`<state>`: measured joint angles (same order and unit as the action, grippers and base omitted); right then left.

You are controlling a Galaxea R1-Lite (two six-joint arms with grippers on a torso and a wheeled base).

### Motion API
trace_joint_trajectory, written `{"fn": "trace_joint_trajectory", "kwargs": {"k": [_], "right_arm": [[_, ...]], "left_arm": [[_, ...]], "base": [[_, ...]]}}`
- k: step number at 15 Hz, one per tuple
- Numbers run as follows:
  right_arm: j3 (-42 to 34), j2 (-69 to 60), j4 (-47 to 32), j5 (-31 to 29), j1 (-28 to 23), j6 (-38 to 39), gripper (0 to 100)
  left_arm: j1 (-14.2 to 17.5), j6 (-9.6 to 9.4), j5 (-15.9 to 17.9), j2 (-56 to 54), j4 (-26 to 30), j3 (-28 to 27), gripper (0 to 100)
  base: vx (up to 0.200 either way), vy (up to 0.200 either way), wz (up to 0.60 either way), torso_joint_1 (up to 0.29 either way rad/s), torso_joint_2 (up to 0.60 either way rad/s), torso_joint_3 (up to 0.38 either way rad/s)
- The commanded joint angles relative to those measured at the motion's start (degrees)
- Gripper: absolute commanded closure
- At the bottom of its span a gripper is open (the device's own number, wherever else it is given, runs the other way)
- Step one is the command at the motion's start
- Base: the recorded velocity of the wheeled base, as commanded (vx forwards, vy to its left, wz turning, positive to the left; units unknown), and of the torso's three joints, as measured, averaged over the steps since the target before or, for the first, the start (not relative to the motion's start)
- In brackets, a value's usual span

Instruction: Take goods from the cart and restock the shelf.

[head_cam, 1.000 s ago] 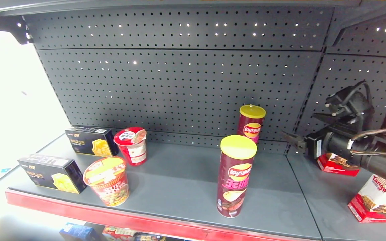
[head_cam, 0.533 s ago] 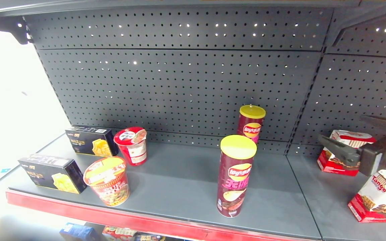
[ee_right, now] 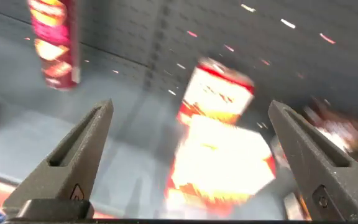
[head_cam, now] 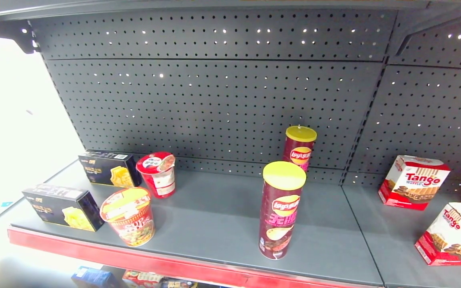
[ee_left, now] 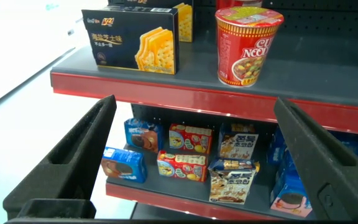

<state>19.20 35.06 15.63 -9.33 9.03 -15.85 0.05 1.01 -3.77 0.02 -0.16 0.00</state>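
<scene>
Goods all sit on the grey shelf (head_cam: 214, 216), upright, none in either claw.

Right bay:
- Back wafer box (head_cam: 413, 182) sits close to the pegboard (head_cam: 214, 100).
- Front wafer box (head_cam: 452, 234) is nearer the shelf front and further right, apart from the back one.
- Something dark is cut off by the view's right edge between them, can't identify it.

Left bay, right part:
- Front can (head_cam: 280, 210) stands toward the shelf front.
- Back can (head_cam: 299, 149) is behind it and slightly right, against the pegboard, well apart.

Left bay, left part:
- Front cup (head_cam: 128, 216) is near the red edge (head_cam: 134, 260); back cup (head_cam: 157, 174) is behind it, further in.
- Front cracker box (head_cam: 62, 207) is just left of the front cup; the left wrist view shows a gap between them.
- Back cracker box (head_cam: 108, 168) is just left of the back cup; contact can't be judged.

Left claw (ee_left: 193, 102): jaws spread wide, nothing between them. It's low in front of the shelf's left end, facing the red edge. Beyond it the front cracker box and front cup stand on the shelf. The lower shelf (ee_left: 166, 196) beneath carries a row of small snack packs (ee_left: 182, 165), some standing, some lying.

Right claw (ee_right: 191, 104): jaws spread wide, holding nothing, pointed at the right bay. Both wafer boxes lie in line with the gap, farther off, untouched.
</scene>
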Motion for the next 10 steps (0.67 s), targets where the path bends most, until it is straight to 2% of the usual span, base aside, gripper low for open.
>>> {"fn": "trace_joint_trajectory", "kwargs": {"k": [1,5,10], "right_arm": [[-5.1,-11.0,-1.9,0.0,-3.7,1.4,0],[-14.7,-19.5,-2.4,-0.3,-5.8,1.7,0],[-18.8,-25.7,-7.7,-0.5,-4.8,8.8,0]], "left_arm": [[0.0,0.04,0.0,0.0,0.0,0.0,0],[0.0,0.04,0.0,0.0,0.0,0.0,0],[0.0,0.04,0.0,0.0,0.0,0.0,0]], "base": [[0.0,0.0,0.0,0.0,0.0,0.0],[0.0,0.0,0.0,0.0,0.0,0.0],[0.0,0.0,0.0,0.0,0.0,0.0]]}}
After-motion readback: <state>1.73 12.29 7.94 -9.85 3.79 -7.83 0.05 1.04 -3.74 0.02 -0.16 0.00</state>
